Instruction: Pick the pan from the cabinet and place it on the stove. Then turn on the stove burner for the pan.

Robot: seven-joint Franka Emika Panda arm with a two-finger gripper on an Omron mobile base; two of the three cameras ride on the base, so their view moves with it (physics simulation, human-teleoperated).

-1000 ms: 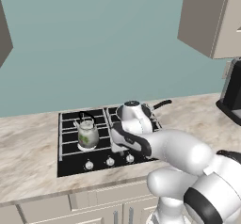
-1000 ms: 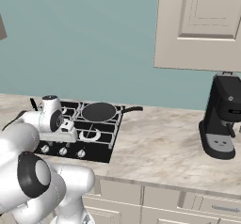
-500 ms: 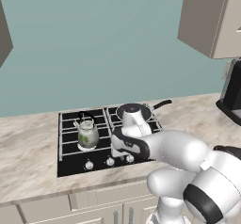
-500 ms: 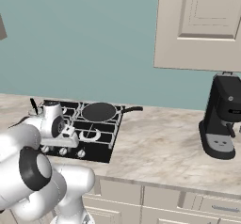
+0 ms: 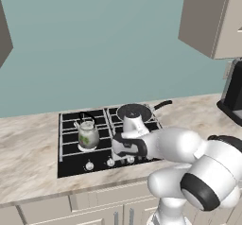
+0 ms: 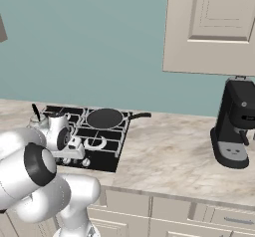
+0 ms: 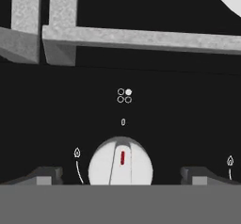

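Pan on stove, cabinet shut.
Dark round pan (image 6: 104, 118) sits on black stove's (image 6: 110, 157) back burner, handle pointing right; cream cabinet (image 6: 211, 28) hangs above.

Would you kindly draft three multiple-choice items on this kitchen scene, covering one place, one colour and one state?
1. Where is the pan?
A. On a back burner of the stove
B. Inside the wall cabinet
C. On the counter beside the coffee machine

2. What colour is the mark on the knob in the hand view?
A. Blue
B. Red
C. Green

3. How does the hand stand relative to that knob?
A. Fingers spread, one on either side of it
B. Shut beside it
C. Holding the kettle

Answers:
1 A: both base views show it resting on the grate, its handle pointing towards the coffee machine.
2 B: a small red bar sits on the knob's ridge.
3 A: the fingertips flank the knob with clear gaps.
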